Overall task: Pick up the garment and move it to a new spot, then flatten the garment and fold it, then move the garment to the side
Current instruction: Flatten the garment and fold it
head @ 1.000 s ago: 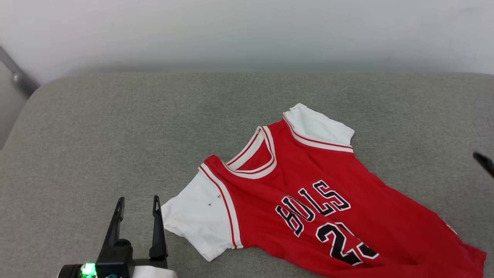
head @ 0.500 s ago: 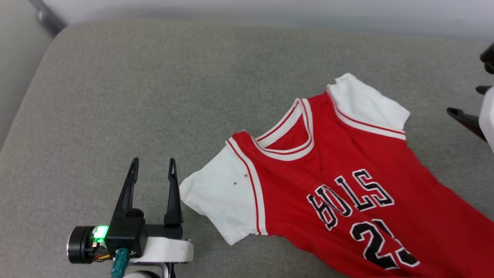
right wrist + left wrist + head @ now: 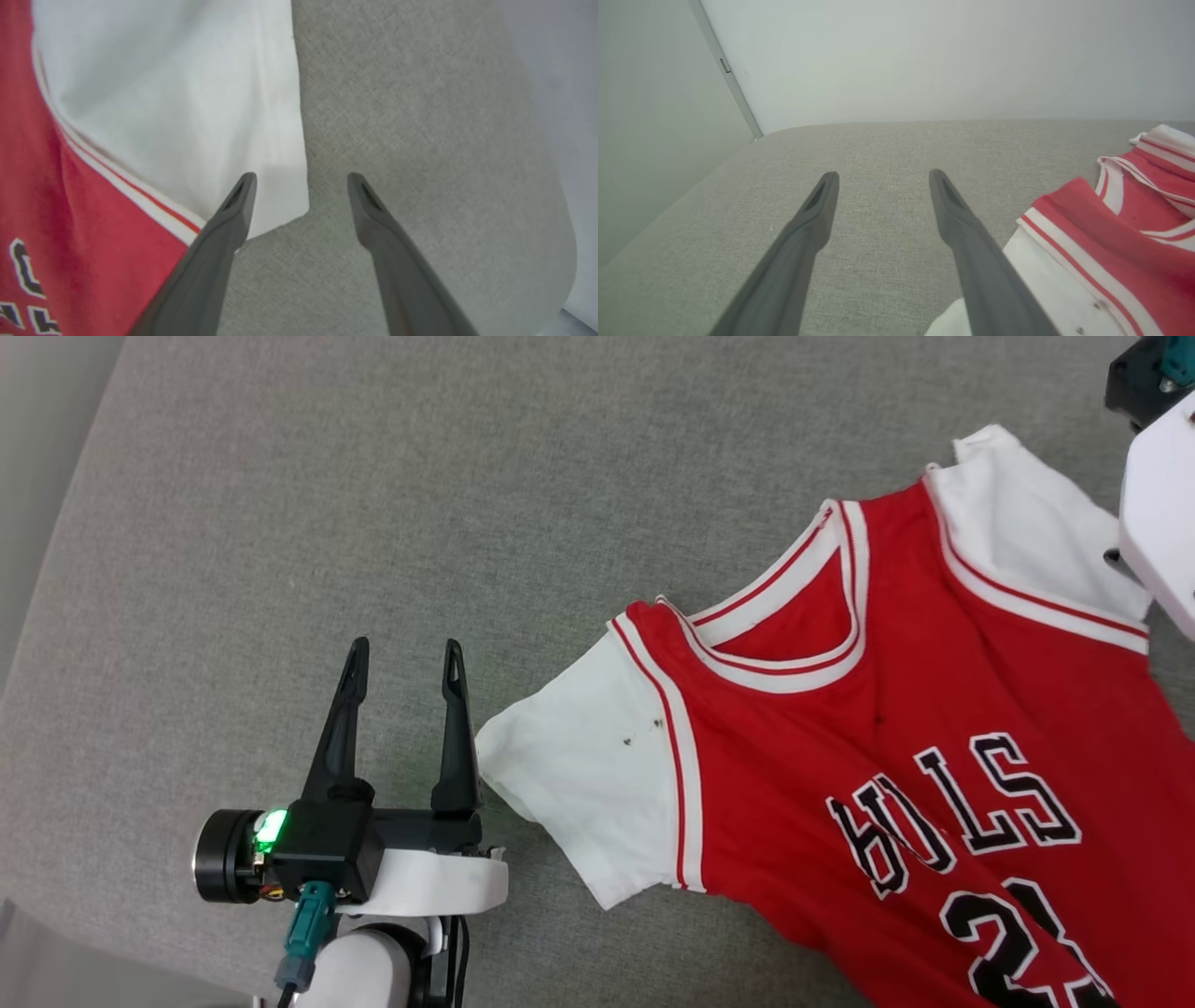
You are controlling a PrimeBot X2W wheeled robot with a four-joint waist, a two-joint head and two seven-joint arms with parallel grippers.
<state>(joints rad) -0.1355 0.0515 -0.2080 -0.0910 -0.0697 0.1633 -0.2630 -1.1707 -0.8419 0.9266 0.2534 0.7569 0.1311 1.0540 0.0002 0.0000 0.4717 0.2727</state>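
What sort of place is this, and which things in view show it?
Probably an indoor room, perhaps a lab: a grey fabric-covered cushion like a sofa seat, a bare pale wall behind it, and a red jersey laid on it.

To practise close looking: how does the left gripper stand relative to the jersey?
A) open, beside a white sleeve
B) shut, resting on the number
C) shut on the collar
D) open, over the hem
A: the left gripper stands open beside the white sleeve of the jersey, holding nothing.
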